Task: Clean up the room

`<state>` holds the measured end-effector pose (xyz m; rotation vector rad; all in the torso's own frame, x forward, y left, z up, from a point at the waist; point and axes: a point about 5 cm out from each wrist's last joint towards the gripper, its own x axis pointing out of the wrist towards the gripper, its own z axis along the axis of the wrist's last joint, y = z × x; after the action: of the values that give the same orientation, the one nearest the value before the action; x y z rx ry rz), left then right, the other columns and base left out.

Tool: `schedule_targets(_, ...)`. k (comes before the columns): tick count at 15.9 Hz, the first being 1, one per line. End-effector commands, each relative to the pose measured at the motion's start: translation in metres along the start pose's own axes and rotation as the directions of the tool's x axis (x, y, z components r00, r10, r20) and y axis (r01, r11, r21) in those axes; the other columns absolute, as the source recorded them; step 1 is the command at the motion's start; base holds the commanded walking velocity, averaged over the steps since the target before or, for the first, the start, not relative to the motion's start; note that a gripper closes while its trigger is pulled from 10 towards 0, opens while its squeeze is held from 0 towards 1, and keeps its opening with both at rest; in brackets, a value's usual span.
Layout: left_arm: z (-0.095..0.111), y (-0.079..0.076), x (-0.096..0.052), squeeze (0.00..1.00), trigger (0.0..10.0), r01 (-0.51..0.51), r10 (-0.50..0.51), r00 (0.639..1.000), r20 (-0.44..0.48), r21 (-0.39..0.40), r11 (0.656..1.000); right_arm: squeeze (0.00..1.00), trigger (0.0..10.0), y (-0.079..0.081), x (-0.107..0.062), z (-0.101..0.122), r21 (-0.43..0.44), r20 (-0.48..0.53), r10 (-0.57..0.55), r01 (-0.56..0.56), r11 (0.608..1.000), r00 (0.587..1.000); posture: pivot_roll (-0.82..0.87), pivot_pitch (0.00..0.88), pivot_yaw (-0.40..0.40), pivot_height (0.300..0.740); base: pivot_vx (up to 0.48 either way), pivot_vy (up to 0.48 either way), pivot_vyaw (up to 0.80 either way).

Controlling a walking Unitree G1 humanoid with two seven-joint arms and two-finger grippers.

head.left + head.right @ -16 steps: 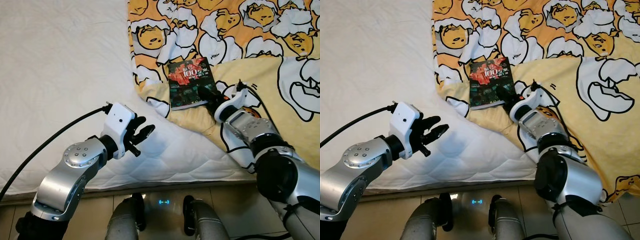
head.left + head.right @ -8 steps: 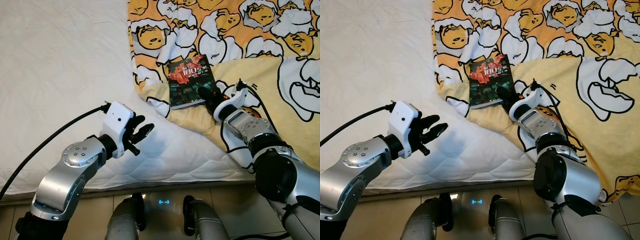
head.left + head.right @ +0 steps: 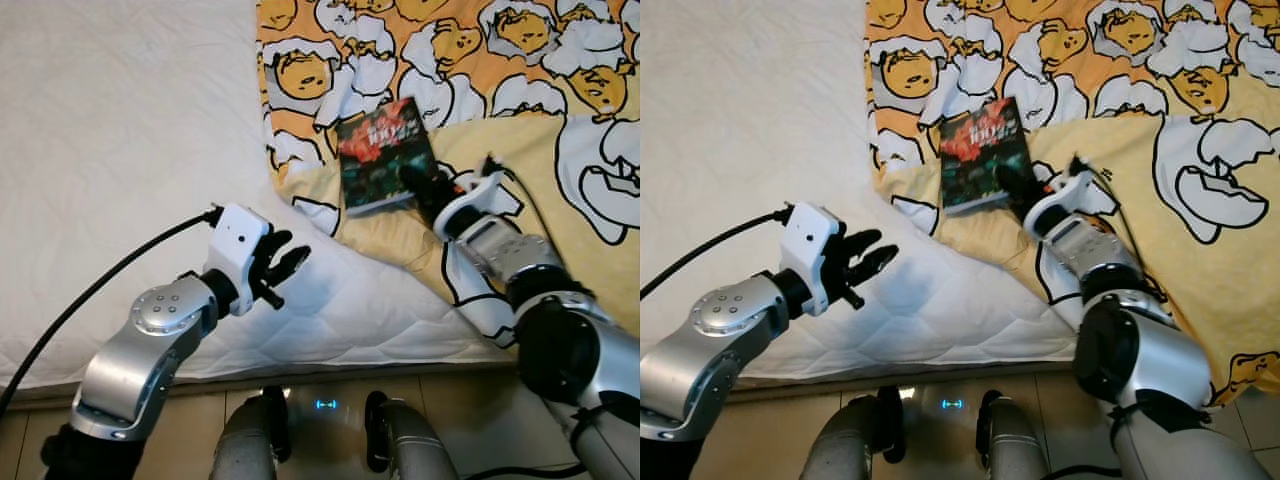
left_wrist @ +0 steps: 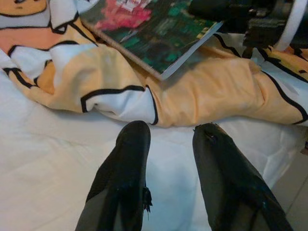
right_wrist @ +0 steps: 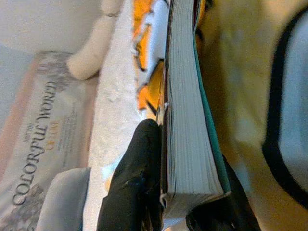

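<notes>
Head views first: book (image 3: pixel 384 157) with a dark green and red cover sits on the yellow cartoon-print blanket (image 3: pixel 560 60), near the blanket's folded edge where it meets the bare white mattress (image 3: pixel 120 130). The right gripper (image 3: pixel 416 184) has reached onto the book's near corner, one black finger lying over the cover, and that end of the book looks tilted up off the blanket. The left gripper (image 3: pixel 283 266) hangs over the white mattress, well apart from the book, fingers spread and holding nothing. A black cable (image 3: pixel 110 280) runs back from the left wrist. Tiled floor (image 3: pixel 1040 390) shows below the bed edge.

Left wrist view: both black fingers (image 4: pixel 126 178) are apart with only white sheet between them. Beyond them is the bunched blanket fold, with the book resting on top of it.

Right wrist view: book seen edge-on, its page block pinched between the two fingers (image 5: pixel 137 183), one on each cover. So that gripper is clamped on the book. A printed cushion (image 5: pixel 33 144) lies in the background.
</notes>
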<state>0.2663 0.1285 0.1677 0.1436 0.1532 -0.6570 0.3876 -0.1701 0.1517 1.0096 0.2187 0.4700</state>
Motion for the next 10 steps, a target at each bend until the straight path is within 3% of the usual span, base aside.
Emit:
schedule_targets(1,-0.007,0.002,-0.002,0.00,10.0,-0.027,0.027,1.000,-0.014,-0.011,1.000,0.00,0.0,0.001,-0.004,0.006,0.000,0.021,0.051,-0.051,0.999,0.998,-0.01,0.225,-0.005,0.740,0.000,0.000,0.00)
schedule_targets(4,-0.002,0.015,0.000,0.00,10.0,-0.098,0.100,0.994,0.038,-0.047,0.994,0.00,0.0,0.008,-0.020,0.028,0.007,0.086,0.228,-0.229,0.973,0.970,-0.01,0.150,0.019,0.740,0.000,0.000,0.00)
schedule_targets(7,0.001,0.022,0.003,0.00,10.0,-0.127,0.131,0.990,0.061,-0.057,0.990,0.00,0.0,0.010,-0.029,0.031,-0.007,0.089,0.305,-0.305,0.952,0.948,-0.01,0.121,0.034,0.740,0.000,0.000,0.00)
schedule_targets(9,0.007,0.031,0.008,0.00,10.0,-0.156,0.164,0.982,0.097,-0.081,0.984,0.00,0.0,0.018,-0.037,0.032,-0.019,0.079,0.403,-0.403,0.915,0.912,-0.01,0.089,0.047,0.740,0.000,0.000,0.00)
schedule_targets(10,0.015,0.038,0.013,1.00,10.0,-0.154,0.179,0.973,0.144,-0.166,0.974,0.00,0.0,0.029,-0.041,0.031,-0.032,0.061,0.473,-0.472,0.881,0.879,-0.01,0.071,0.055,0.740,0.000,0.000,0.00)
